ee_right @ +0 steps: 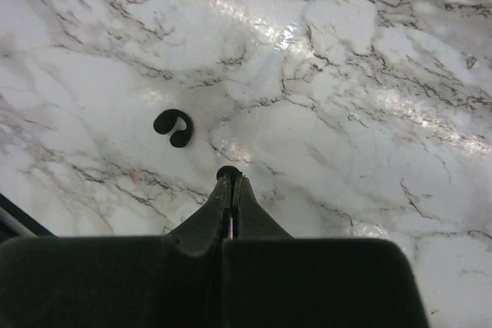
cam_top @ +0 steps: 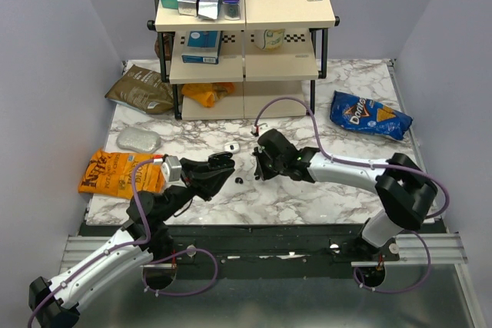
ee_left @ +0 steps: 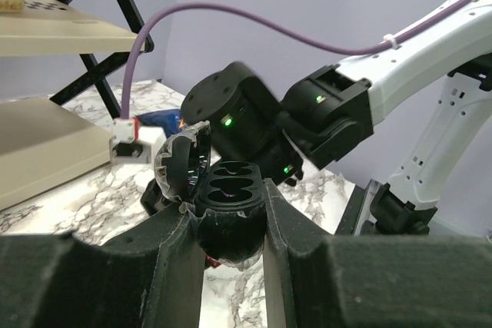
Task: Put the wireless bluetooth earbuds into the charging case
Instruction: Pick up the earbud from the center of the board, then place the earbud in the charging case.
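L tool (ee_left: pixel 229 205): clenched on open case (ee_left: pixel 231 182).
R tool (ee_right: pixel 229 184): clenched, bud 1 (ee_right: pixel 226 171) pinched at tips.
Bud 2 (ee_right: pixel 173 127): on surface (ee_right: pixel 346 74), nearby.

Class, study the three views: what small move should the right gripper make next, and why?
Probably lift the right gripper slightly off the marble table. It is shut, with a tiny black earbud apparently pinched at its tips, and the left gripper holds the charging case open with both wells empty. A second earbud lies on the table nearby, for afterwards.
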Controlling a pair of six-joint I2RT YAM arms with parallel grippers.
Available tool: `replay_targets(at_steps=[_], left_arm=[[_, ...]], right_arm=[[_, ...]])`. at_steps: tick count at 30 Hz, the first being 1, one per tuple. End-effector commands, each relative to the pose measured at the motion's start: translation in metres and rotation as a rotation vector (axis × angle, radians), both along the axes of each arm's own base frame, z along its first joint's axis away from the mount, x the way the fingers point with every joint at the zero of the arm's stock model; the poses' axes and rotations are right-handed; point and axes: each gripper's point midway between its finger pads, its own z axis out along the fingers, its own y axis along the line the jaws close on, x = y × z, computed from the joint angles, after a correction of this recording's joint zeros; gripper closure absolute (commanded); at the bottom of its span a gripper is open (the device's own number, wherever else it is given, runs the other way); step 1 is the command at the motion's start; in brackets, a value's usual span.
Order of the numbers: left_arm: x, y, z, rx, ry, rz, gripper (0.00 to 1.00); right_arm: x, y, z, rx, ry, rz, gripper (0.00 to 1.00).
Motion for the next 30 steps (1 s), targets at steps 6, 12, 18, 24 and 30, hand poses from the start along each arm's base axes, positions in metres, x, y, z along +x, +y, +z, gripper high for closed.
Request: replay_targets(at_steps=[6, 12, 18, 24, 30], left_arm=[[0.003, 0.008, 0.022, -0.040, -0.035, 0.049, 1.00], [0.009, 0.002, 0.039, 0.030, -0.100, 0.065, 1.00], [0.006, -0.025, 0.065, 0.138, -0.177, -0.055, 1.00], [-0.014, -0.052, 0.078, 0.172, -0.194, -0.399, 1.00], [-0.012, -0.070, 0.078, 0.251, -0.182, -0.576, 1.00]], right_arm=[[0.003, -0.023, 0.109, 0.062, -0.237, 0.032, 0.99], [-0.018, -0.051, 0.200, 0.056, -0.403, 0.146, 0.99], [-0.054, -0.078, 0.258, 0.081, -0.525, 0.259, 0.99], [-0.082, -0.094, 0.286, 0.138, -0.605, 0.355, 0.99], [-0.096, -0.095, 0.296, 0.175, -0.619, 0.420, 0.99]])
